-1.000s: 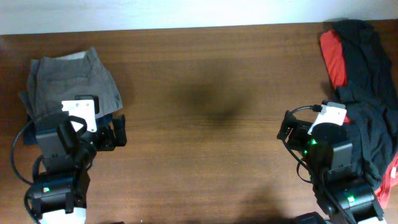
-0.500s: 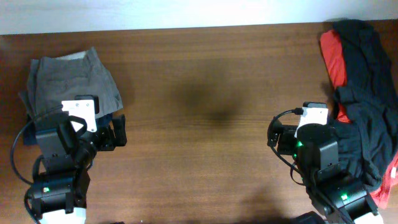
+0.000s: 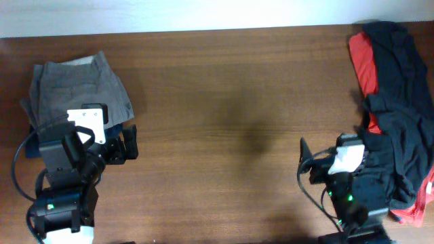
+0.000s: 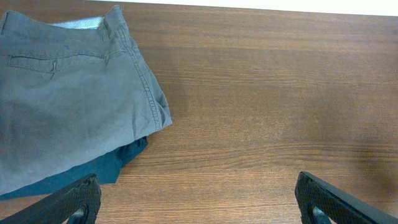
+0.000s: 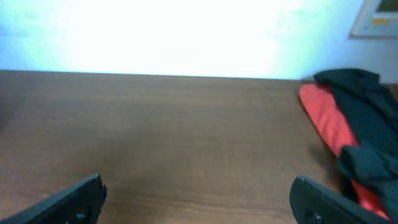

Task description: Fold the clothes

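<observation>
Shorts (image 3: 78, 91) lie folded in a squarish pile at the far left of the table (image 3: 224, 102), waistband toward the wall. They rest on a navy garment (image 4: 107, 171), whose edge sticks out beneath their near corner. From overhead, the left arm's white wrist block covers the near edge of the pile.

The left gripper (image 4: 196, 180) hangs just beside that corner, on its right. Its jaws are spread wide with only bare wood between them, and it holds nothing. The right gripper (image 5: 196, 182) is at the near right, also spread wide and empty, and faces open tabletop.

A black garment (image 3: 403, 135) sprawls along the right edge, heaped over a red garment (image 3: 363, 64) that shows at the far end and again at the near right corner. The right arm sits against the black cloth, touching or overlapping its left edge. The two heaps are well apart, with a broad stretch of wood between them.

A pale strip (image 4: 78, 23) shows inside the waistband, with no print legible on it. A slit pocket (image 4: 31, 60) crosses the top layer. In the right wrist view a framed sheet (image 5: 376, 18) hangs on the wall, too blurred to read.
</observation>
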You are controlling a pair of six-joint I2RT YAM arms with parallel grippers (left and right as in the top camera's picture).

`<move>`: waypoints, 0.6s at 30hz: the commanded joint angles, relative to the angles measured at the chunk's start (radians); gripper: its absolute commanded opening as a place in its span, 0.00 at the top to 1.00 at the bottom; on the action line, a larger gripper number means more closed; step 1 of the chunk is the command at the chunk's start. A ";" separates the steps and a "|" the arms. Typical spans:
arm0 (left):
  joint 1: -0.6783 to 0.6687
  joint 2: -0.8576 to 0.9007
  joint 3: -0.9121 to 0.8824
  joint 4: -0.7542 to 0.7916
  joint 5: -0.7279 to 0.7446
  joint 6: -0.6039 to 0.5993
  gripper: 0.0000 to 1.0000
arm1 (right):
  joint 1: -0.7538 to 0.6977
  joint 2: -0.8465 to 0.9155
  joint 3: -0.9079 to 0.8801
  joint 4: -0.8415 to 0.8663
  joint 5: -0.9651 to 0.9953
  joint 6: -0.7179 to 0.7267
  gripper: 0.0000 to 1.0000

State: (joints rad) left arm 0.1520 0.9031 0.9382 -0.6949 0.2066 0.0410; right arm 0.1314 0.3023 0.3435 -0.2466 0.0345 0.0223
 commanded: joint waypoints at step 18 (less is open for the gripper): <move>0.004 -0.006 -0.004 0.002 0.015 0.009 0.01 | -0.068 -0.299 -0.338 0.163 -0.039 -0.092 0.01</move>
State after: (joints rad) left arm 0.1520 0.9031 0.9382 -0.6945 0.2066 0.0414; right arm 0.0849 0.0120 0.0101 -0.0483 0.0048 -0.0608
